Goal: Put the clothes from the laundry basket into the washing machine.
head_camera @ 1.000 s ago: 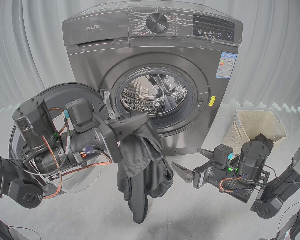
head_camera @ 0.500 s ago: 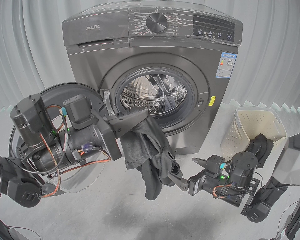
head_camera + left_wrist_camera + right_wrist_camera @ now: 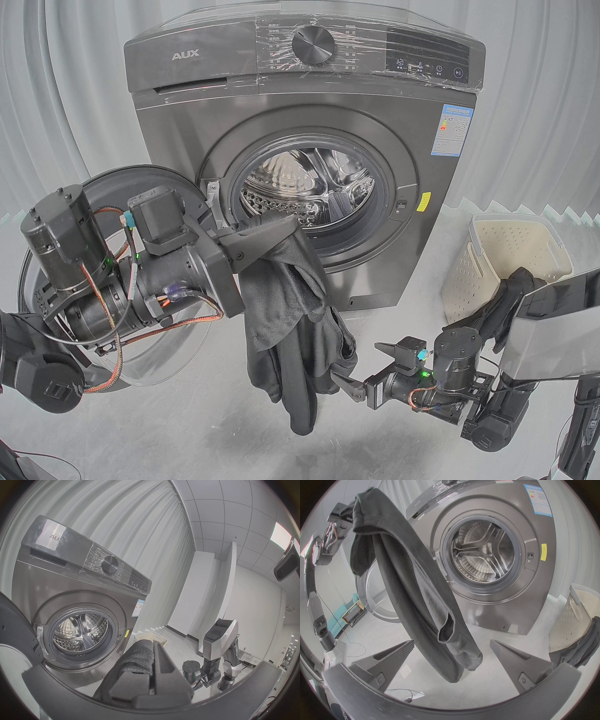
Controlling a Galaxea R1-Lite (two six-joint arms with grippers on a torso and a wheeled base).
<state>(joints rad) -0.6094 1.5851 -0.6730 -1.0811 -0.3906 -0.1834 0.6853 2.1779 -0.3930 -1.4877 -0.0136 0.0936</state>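
Garment (image 3: 287, 312) hung mid-frame before washer (image 3: 300, 112) | I saw left gripper (image 3: 284, 230) clamped on its top | right gripper (image 3: 355, 360) wide open, lower right, holding nothing

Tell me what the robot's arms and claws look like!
Both arms are chunky and dark grey, built from round drum shapes. The left arm has orange braided cables looping over it; the right arm has a shiny silver cover. Each has tiny green lights and a turquoise plug. The left gripper and right gripper have pointed wedge fingers with ridged tips.
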